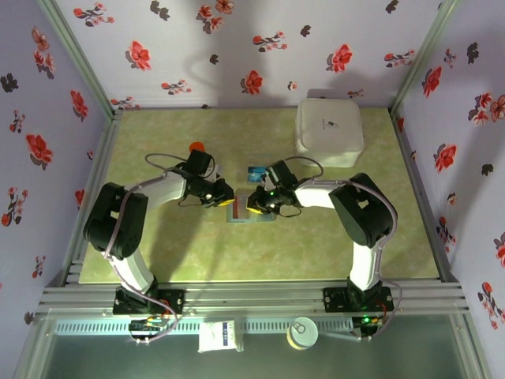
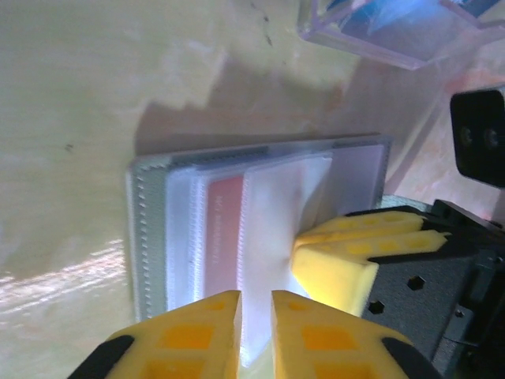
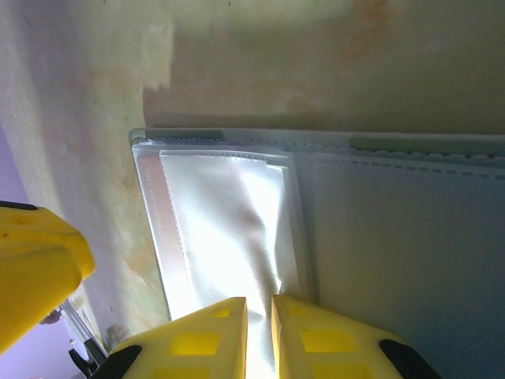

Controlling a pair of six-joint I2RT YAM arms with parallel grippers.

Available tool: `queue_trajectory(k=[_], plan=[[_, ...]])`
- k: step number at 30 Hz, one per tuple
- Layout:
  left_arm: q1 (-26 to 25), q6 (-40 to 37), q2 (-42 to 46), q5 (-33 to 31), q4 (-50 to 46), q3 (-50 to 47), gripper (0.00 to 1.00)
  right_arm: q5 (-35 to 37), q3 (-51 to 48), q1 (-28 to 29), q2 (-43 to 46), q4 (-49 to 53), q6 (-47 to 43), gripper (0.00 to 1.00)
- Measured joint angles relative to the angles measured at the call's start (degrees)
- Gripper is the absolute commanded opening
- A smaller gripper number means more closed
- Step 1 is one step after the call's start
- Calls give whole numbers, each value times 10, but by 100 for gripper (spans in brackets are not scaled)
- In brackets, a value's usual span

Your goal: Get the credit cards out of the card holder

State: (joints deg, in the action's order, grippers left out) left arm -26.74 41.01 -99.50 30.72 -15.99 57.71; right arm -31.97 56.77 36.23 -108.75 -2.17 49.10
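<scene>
The grey-blue card holder (image 1: 254, 216) lies open at the table's middle, both grippers meeting over it. In the left wrist view its stitched edge (image 2: 148, 229) and clear sleeves show, with a red credit card (image 2: 224, 229) inside one sleeve. My left gripper (image 2: 255, 297) hovers at the holder's left edge, jaws a narrow gap apart, nothing clearly pinched. My right gripper (image 3: 259, 302) is partly open at a shiny clear sleeve (image 3: 229, 213) of the holder (image 3: 410, 237), which creases toward the fingertips. One of its fingers (image 2: 339, 264) presses beside that sleeve. Something blue (image 1: 255, 174) lies just behind the holder.
A clear plastic piece (image 2: 387, 31) with blue inside lies just beyond the holder. A large white square box (image 1: 329, 130) stands at the back right. A small orange-red object (image 1: 196, 147) sits at the back left. Flowered walls enclose the mat.
</scene>
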Motion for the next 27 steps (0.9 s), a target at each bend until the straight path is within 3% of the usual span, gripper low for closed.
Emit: queue_trajectory(k=[7, 27], plan=[[-13, 13, -15, 10, 20, 1, 30, -10, -11, -3, 0, -26, 11, 17], [-23, 19, -57, 15, 23, 16, 29, -17, -22, -7, 0, -50, 24, 17]])
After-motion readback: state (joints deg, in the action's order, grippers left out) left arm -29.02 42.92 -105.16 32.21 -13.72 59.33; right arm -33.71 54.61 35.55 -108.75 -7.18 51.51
